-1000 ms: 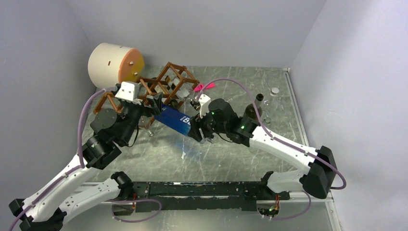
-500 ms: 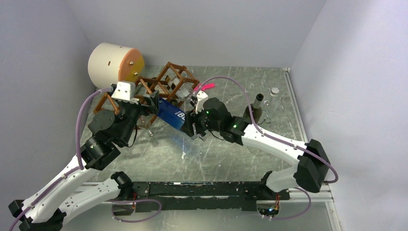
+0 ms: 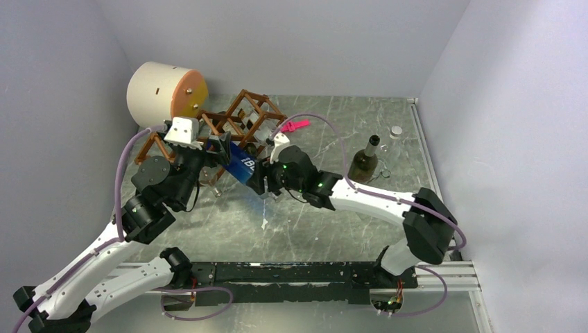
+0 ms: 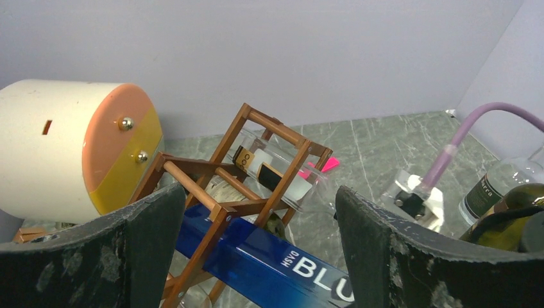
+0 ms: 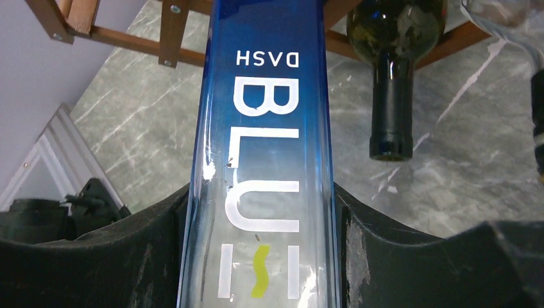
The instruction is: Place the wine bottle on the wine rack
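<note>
The wine bottle [image 3: 242, 165] is blue glass with white lettering, lying tilted with its far end inside a lower cell of the reddish-brown wine rack [image 3: 239, 116]. My right gripper [image 3: 263, 183] is shut on the bottle's near end; in the right wrist view the bottle [image 5: 266, 160] fills the gap between the fingers [image 5: 160, 231] and runs up to the rack bars [image 5: 172, 29]. My left gripper [image 3: 220, 147] is open and empty, just above the bottle [image 4: 276, 263] at the rack's front [image 4: 212, 192], touching neither.
A cream-and-orange drum [image 3: 165, 90] stands behind the rack at the back left. A clear bottle [image 4: 282, 173] and a dark bottle [image 5: 392, 77] lie in the rack. A dark green bottle [image 3: 365, 161] stands upright at right, a pink object [image 3: 297, 125] just right of the rack.
My right arm has moved left and pushed the blue bottle further into the rack. The standing green bottle is now uncovered. The left arm has barely moved.
</note>
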Controlling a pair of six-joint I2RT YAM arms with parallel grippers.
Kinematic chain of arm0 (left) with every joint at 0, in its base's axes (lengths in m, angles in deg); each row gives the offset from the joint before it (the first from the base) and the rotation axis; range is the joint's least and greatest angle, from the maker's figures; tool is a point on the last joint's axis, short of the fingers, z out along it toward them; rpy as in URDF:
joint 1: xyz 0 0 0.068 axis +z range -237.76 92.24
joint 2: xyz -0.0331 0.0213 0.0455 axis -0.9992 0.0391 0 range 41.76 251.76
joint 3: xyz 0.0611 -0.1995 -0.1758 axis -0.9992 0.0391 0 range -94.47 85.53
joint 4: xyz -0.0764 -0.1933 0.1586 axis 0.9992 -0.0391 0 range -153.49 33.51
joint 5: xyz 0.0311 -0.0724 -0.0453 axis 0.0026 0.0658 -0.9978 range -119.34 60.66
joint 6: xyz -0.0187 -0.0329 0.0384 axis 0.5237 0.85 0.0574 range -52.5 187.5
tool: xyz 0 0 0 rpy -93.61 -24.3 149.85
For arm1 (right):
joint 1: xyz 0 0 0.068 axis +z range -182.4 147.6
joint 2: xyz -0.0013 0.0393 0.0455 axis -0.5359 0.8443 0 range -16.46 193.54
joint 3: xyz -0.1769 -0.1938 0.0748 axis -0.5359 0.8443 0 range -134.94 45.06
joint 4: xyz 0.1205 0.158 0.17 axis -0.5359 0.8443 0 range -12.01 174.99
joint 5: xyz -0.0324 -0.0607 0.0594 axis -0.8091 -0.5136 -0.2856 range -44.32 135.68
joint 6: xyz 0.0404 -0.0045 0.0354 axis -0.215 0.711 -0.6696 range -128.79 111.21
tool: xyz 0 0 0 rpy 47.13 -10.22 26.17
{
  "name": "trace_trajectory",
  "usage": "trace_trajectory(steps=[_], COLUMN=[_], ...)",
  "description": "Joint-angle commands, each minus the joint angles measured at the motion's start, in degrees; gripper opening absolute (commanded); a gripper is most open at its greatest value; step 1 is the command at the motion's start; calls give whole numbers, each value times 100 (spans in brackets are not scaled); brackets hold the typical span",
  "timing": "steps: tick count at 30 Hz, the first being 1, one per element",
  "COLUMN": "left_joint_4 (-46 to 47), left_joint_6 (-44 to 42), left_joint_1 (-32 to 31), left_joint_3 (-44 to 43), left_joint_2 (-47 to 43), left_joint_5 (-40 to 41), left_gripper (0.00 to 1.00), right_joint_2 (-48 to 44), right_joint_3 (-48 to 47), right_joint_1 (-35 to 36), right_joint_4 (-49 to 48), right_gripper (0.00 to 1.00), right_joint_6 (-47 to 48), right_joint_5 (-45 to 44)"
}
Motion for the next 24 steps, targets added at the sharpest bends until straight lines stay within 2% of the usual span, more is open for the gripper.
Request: trace_trajectory(steps=[1, 6, 9, 20, 24], left_joint_4=[-146, -115, -209, -308, -398], left_joint_6=[173, 192, 186, 360, 350], left_joint_1=[-17, -22, -26, -19, -19], left_joint_3=[-191, -216, -278, -286, -374], left_joint_2=[-100, -298, -303, -236, -200], left_joint_5=[167, -218, -163, -247, -274], left_gripper=[90, 91, 91, 91, 91], right_joint_2=[199, 543, 731, 1433, 1482], right_joint_3=[-537, -608, -632, -1162, -1084], right_joint_1=[132, 242, 273, 333, 377], right_joint_4=[-1795, -2297, -2466, -2503, -2683], right_gripper=[0, 0, 0, 0, 0], right_joint_6=[-11, 177, 161, 65, -149], right_joint_5=[-491, -798, -983, -1409, -1721])
